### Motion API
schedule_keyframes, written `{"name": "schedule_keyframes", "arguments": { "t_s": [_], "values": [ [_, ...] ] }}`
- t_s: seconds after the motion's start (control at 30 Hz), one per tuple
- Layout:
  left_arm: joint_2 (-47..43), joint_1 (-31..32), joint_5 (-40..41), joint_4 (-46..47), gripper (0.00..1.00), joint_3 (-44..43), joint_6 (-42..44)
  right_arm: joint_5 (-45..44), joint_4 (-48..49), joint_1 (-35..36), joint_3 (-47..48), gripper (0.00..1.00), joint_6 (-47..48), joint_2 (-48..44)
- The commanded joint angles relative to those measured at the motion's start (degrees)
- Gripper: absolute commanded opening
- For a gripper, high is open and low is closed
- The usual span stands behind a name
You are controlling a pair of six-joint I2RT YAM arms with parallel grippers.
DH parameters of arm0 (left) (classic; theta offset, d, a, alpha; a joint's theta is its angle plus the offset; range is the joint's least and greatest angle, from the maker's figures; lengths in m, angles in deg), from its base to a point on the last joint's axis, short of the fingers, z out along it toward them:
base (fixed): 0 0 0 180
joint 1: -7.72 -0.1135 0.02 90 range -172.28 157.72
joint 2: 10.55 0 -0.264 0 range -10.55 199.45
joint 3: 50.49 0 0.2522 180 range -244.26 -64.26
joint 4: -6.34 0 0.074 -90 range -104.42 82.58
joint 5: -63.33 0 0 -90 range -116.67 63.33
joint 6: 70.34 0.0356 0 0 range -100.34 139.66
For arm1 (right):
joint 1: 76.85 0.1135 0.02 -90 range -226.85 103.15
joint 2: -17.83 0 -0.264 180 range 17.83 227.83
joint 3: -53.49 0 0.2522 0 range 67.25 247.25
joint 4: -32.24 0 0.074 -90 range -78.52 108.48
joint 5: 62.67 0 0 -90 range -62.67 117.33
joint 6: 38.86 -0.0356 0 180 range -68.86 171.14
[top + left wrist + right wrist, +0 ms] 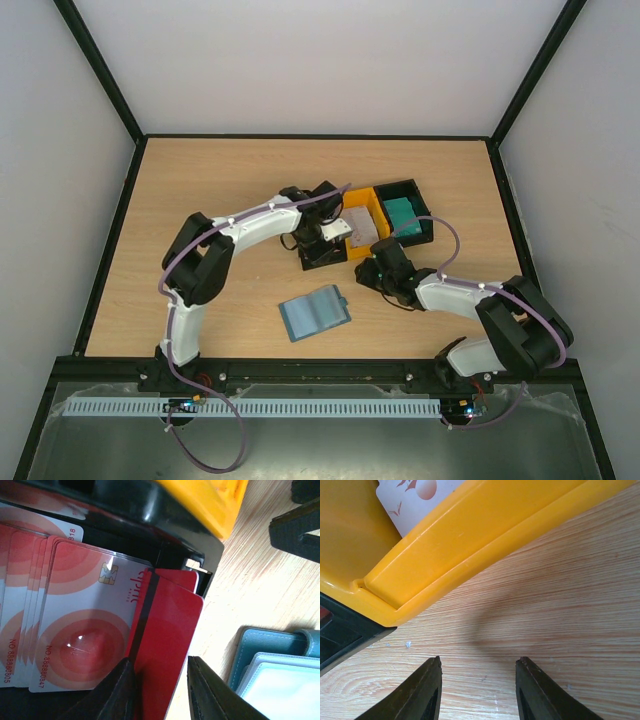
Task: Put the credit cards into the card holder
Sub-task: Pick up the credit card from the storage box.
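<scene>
Red-and-white credit cards (80, 630) lie fanned in a black bin (135, 507). One red card (167, 625) with a black stripe stands tilted at the bin's edge. My left gripper (160, 661) (328, 240) is closing on it, a finger on each side. The blue-teal card holder (315, 313) lies open on the table; its clear pockets (275, 672) show just right of the left fingers. My right gripper (480, 660) (368, 272) hangs open over bare wood beside the yellow bin (470, 535), holding nothing.
The yellow bin (372, 200) holds whitish cards (360, 217). A second black bin (425, 232) to its right holds green-teal cards (403, 213). All three bins stand side by side at mid-table. A black frame rims the table.
</scene>
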Motion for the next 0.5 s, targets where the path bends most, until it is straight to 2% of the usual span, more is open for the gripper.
{"name": "schedule_keyframes", "arguments": {
  "t_s": [0.0, 0.47],
  "values": [
    [-2.9, -0.1, -1.7, -1.7, 0.3, 0.8, 0.3, -0.8, 0.0, -0.2, -1.1, 0.41, 0.0, 0.2],
    [-2.6, -0.1, -1.3, -2.1, 0.22, -0.2, 0.5, -0.7, 0.1, -0.2, -1.0, 0.41, 0.3, 0.6]
  ]
}}
